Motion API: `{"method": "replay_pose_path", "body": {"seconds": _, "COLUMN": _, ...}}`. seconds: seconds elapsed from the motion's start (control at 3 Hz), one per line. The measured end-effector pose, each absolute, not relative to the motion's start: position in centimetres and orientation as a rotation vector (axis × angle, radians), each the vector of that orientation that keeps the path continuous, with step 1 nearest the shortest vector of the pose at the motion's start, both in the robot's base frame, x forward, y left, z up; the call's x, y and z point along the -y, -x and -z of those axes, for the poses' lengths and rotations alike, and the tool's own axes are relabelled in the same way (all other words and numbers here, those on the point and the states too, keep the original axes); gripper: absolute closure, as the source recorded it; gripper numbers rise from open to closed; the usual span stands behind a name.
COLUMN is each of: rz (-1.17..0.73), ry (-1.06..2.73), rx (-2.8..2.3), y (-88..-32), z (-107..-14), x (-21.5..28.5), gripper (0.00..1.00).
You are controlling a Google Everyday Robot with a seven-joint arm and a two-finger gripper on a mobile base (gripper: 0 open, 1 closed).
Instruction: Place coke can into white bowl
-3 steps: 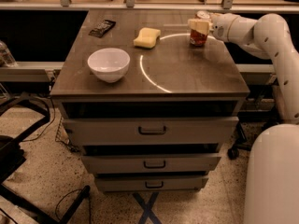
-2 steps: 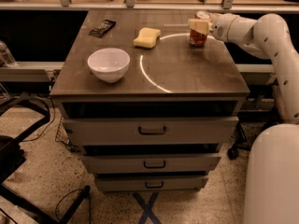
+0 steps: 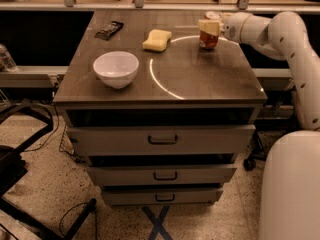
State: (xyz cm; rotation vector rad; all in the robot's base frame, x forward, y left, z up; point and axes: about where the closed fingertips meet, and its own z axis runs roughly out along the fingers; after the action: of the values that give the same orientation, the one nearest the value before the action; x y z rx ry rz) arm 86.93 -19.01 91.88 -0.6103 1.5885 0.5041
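The coke can point(image 3: 208, 42) stands upright on the tabletop near the back right corner, its red lower half showing. My gripper point(image 3: 209, 28) reaches in from the right and is shut around the can's upper part, its top showing above the fingers. The can still rests on the table. The white bowl point(image 3: 116, 68) sits empty near the front left of the tabletop, well to the left of the can and the gripper.
A yellow sponge block point(image 3: 157, 39) lies between the bowl and the can, toward the back. A flat dark object point(image 3: 109, 30) lies at the back left. The tabletop point(image 3: 200, 79) tops a drawer cabinet. My white arm point(image 3: 295, 39) runs along the right side.
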Motion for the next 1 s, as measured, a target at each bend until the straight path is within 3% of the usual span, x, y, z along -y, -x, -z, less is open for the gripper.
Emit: {"method": "replay_pose_path", "body": {"seconds": 1.0, "rz": -0.420, "ry": 0.801, "rx": -1.513, "y": -79.8, "z": -103.8, "x": 12.4, "gripper": 1.00}}
